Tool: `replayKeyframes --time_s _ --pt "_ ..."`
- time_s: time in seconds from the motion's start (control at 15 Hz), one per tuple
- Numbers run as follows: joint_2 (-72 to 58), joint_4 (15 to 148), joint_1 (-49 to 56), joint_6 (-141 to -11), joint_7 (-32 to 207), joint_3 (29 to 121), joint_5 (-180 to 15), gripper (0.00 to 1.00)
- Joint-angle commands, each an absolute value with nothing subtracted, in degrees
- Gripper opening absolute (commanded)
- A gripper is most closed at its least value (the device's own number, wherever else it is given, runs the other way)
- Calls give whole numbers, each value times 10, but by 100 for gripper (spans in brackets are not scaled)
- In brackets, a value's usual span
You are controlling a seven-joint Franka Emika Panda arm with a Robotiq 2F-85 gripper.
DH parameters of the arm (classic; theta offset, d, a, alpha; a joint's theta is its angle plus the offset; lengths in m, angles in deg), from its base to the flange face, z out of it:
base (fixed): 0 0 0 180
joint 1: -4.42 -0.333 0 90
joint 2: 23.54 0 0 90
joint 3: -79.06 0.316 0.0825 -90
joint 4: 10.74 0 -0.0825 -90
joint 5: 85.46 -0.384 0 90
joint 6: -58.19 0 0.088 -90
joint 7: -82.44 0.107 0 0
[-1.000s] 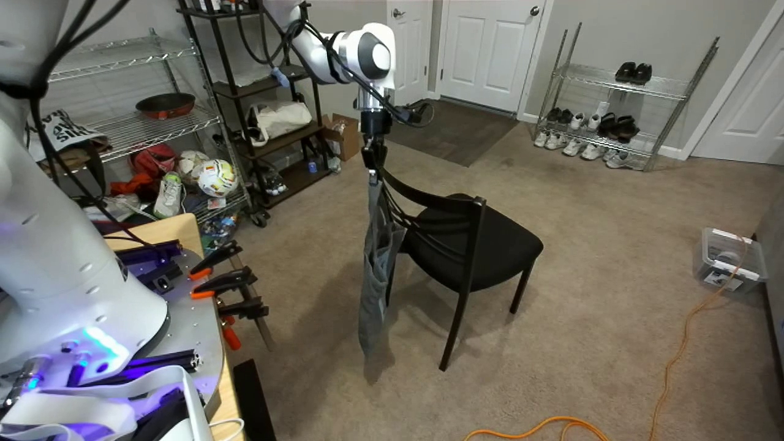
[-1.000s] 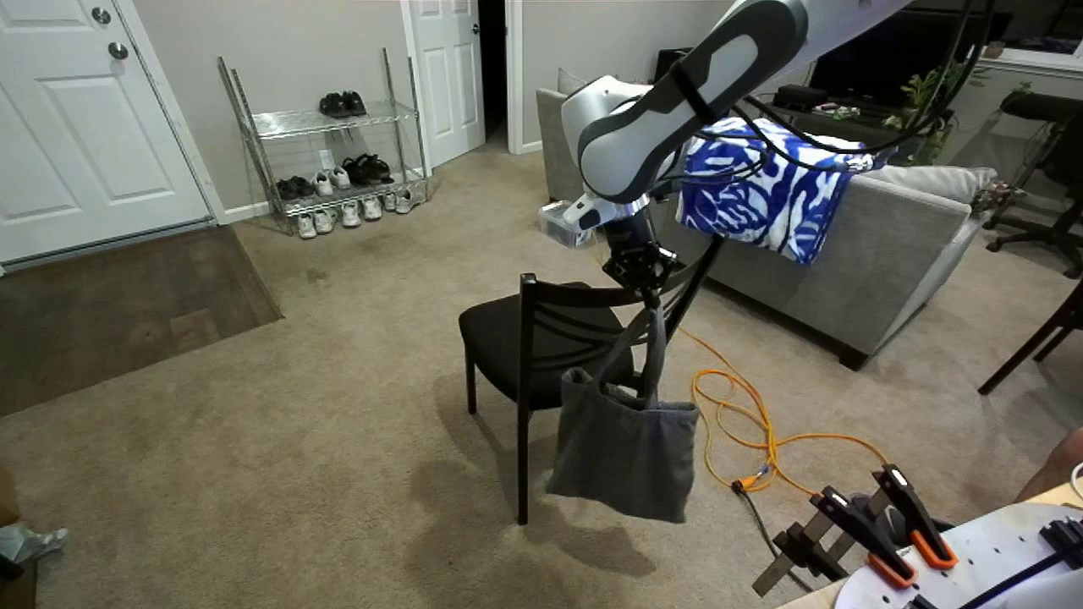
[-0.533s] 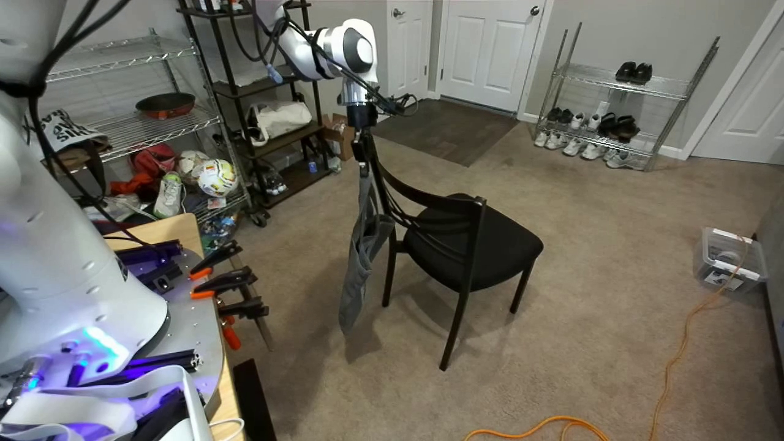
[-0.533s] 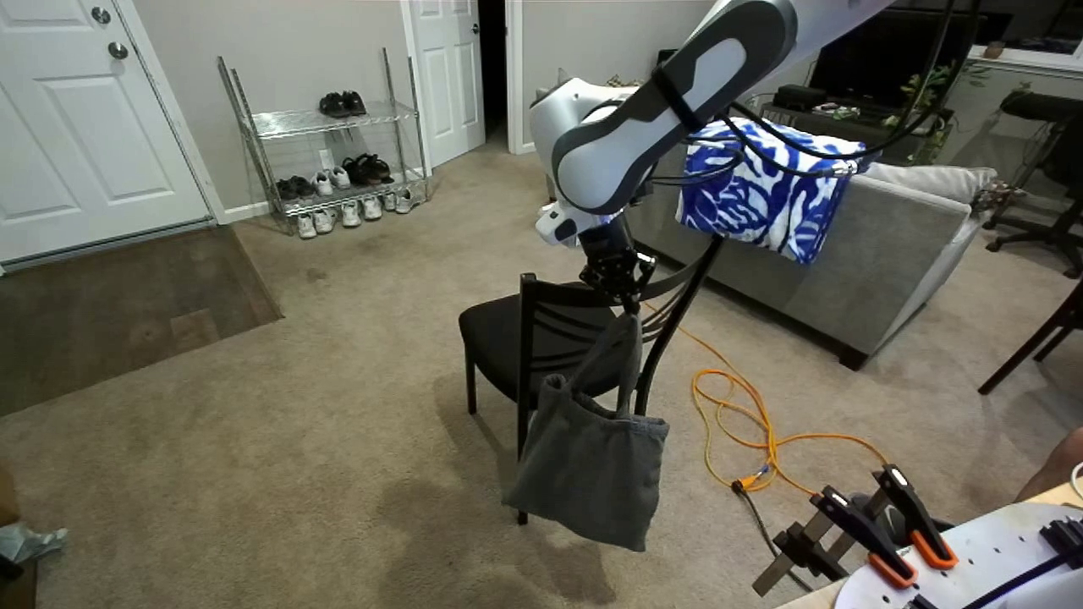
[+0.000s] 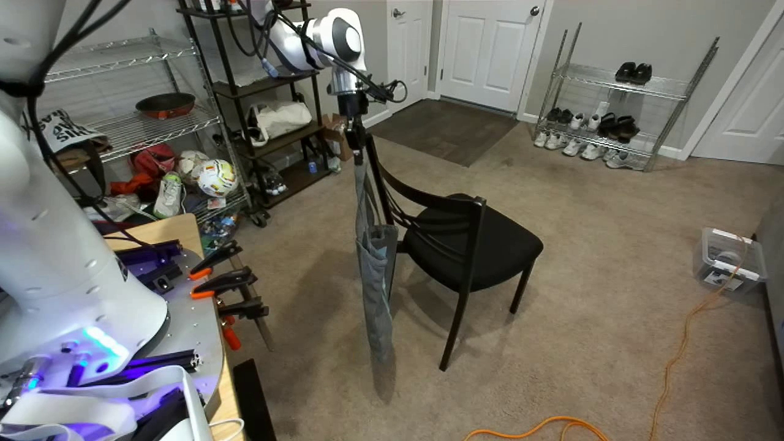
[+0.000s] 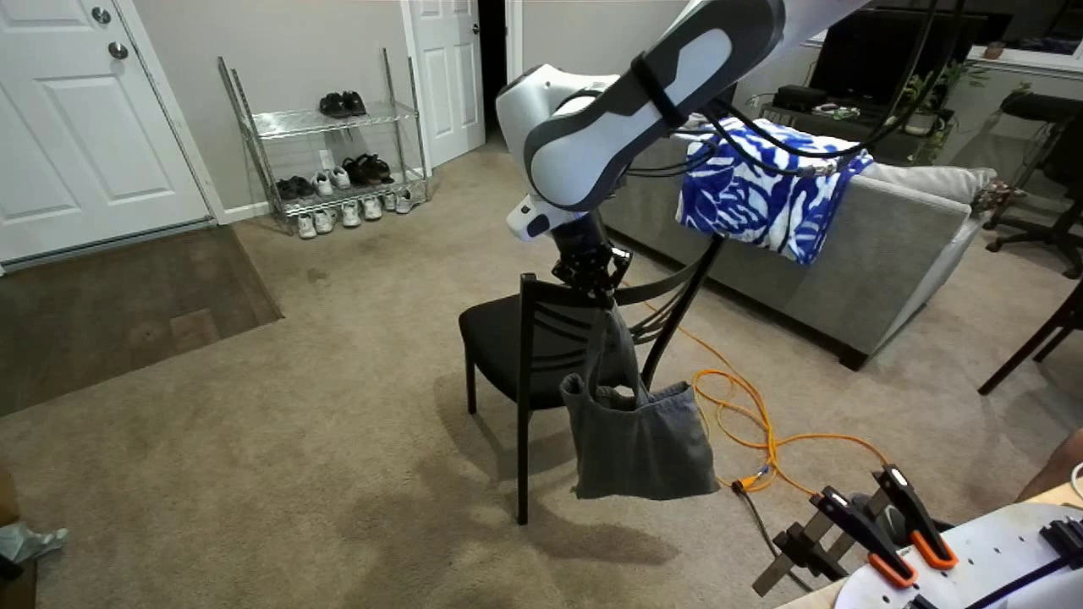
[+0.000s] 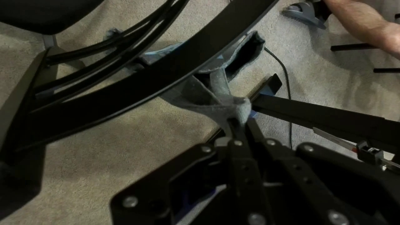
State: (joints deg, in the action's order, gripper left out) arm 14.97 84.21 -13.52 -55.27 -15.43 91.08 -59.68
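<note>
A grey cloth bag (image 5: 375,288) hangs by its handles from my gripper (image 5: 358,156); the bag also shows in an exterior view (image 6: 647,448). In the wrist view my gripper (image 7: 242,126) is shut on the bag's handle, and the bag body (image 7: 245,56) hangs below, partly hidden by the chair's top rail. A black chair (image 5: 478,245) stands on the carpet, and its backrest (image 7: 150,75) crosses the wrist view. The gripper (image 6: 605,300) is close to the top rail, on the back side of the chair. The bag hangs tilted behind the backrest, above the floor.
Clamps (image 5: 223,282) stick out from the robot's table edge. An orange cord (image 6: 761,423) lies on the carpet. A grey sofa (image 6: 846,271), a shoe rack (image 6: 338,127) and wire shelves (image 5: 138,128) stand around. A person's leg (image 7: 365,22) shows in the wrist view.
My gripper has moved left in both exterior views along the chair's backrest, and slightly up in one of them. The bag, still held, has swung from side to side.
</note>
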Motion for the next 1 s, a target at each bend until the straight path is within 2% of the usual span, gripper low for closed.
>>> replayKeyframes --time_s 0.0,0.6,0.67,0.93 --pt "164 801 -151 -537 -151 912 -586 2" --pt "197 758 -162 -550 -154 908 -576 2" --pt "201 755 -162 -550 -154 908 -576 6" --pt "204 755 -162 -550 -154 908 -576 6"
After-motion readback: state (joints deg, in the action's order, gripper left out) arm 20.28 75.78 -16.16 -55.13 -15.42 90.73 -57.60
